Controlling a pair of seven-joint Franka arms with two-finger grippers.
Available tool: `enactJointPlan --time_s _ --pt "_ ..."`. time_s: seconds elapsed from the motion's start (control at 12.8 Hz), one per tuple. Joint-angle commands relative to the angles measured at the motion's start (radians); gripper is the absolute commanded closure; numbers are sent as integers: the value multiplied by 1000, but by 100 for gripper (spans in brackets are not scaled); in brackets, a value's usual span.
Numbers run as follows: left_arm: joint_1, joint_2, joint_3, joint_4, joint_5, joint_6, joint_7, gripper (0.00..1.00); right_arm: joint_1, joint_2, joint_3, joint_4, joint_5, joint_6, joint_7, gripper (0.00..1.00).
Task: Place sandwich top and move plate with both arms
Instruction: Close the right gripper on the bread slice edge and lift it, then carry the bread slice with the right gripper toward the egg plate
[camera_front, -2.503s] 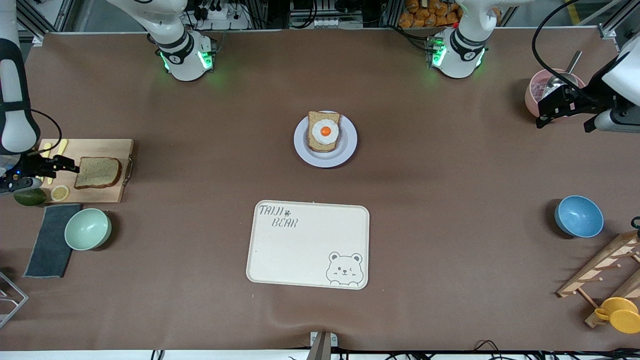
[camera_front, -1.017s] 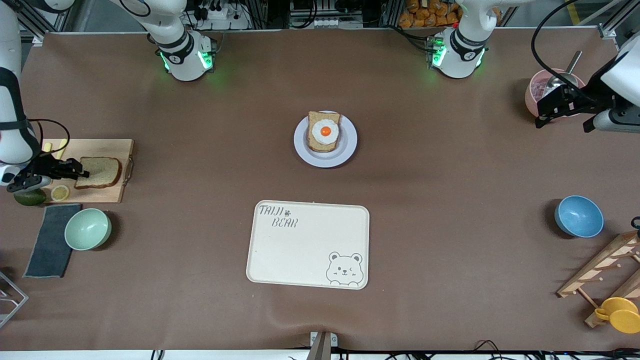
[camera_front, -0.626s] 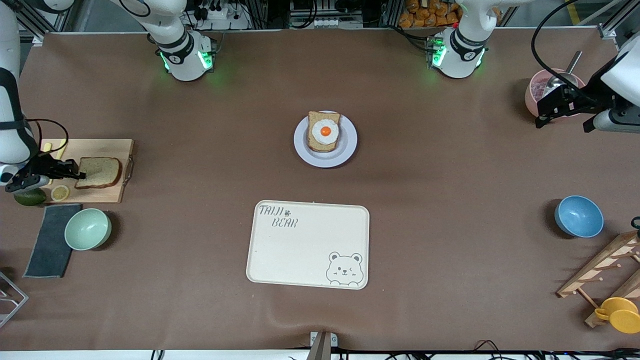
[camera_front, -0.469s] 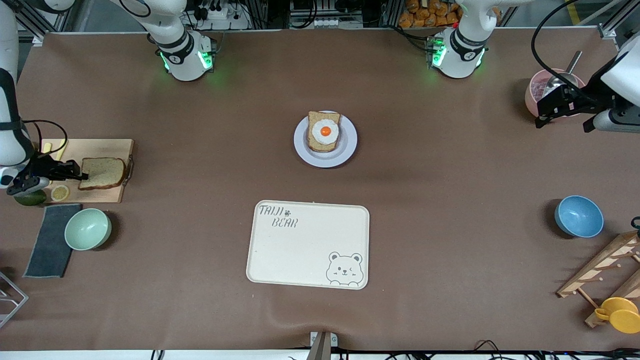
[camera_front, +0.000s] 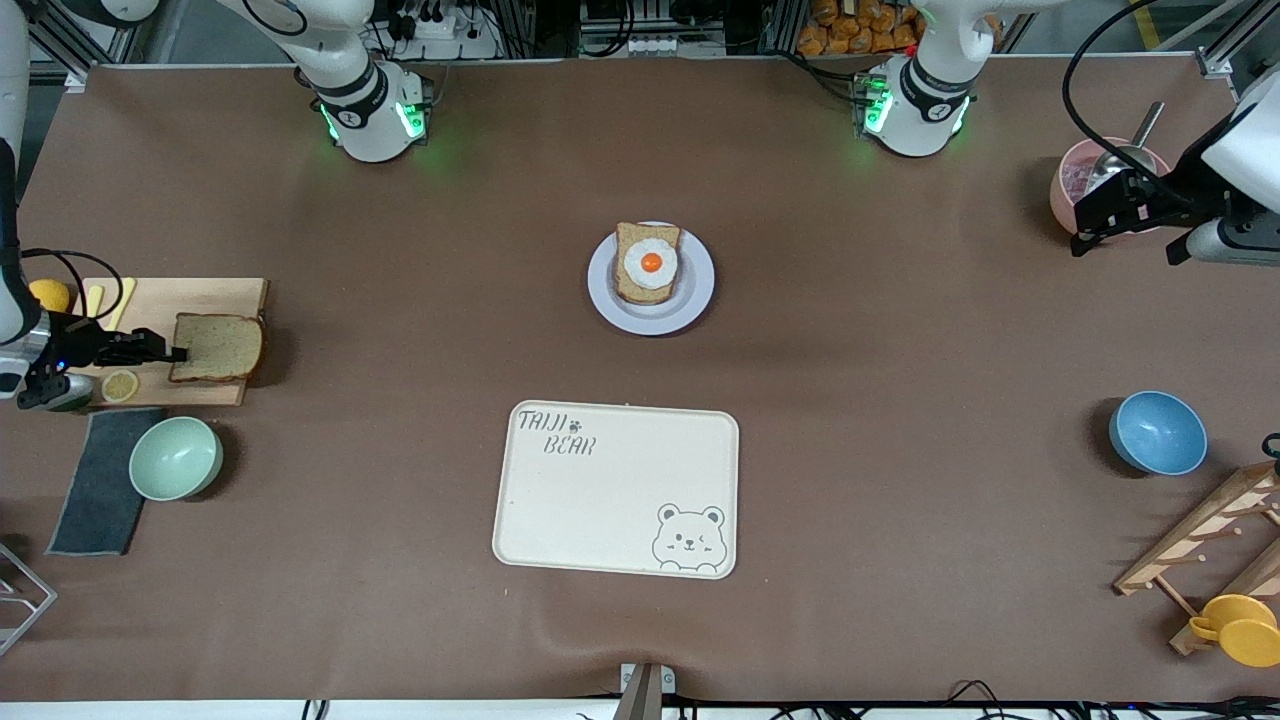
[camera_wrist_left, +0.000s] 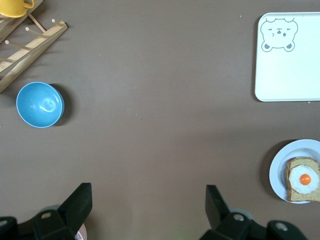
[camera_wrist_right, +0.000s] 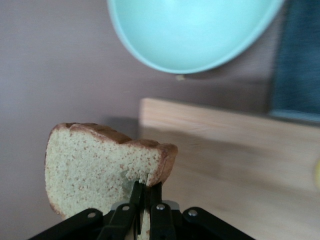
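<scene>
Sandwich top (camera_front: 218, 347) — pinched by right gripper (camera_front: 178, 352) over board (camera_front: 160, 300).

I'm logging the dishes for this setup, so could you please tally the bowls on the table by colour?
Mint green bowl: 1
Blue bowl: 1
Pink bowl, with a metal scoop in it: 1
Total: 3
</scene>
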Motion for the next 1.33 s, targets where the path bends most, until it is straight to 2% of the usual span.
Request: enactJointPlan --time_s 0.0,0.16,0.23,0.7,1.02,1.25 --pt "4 -12 -4 -6 -9 6 -9 0 25 -1 30 83 -35 -127 143 100" --pt "5 -11 -3 -6 -9 6 -9 0 63 -27 41 83 -34 -138 192 100" --pt "7 -11 -3 -6 -9 6 -9 0 79 -40 65 83 -32 -164 247 100" --pt "7 -6 -3 -7 -10 8 -8 0 80 -121 375 80 -32 -178 600 100" --pt "7 -5 -3 -7 -10 9 -8 0 80 -124 571 82 -34 -146 784 100" --pt "5 -6 -3 -7 -12 9 -8 0 88 -123 691 70 -48 -72 814 100"
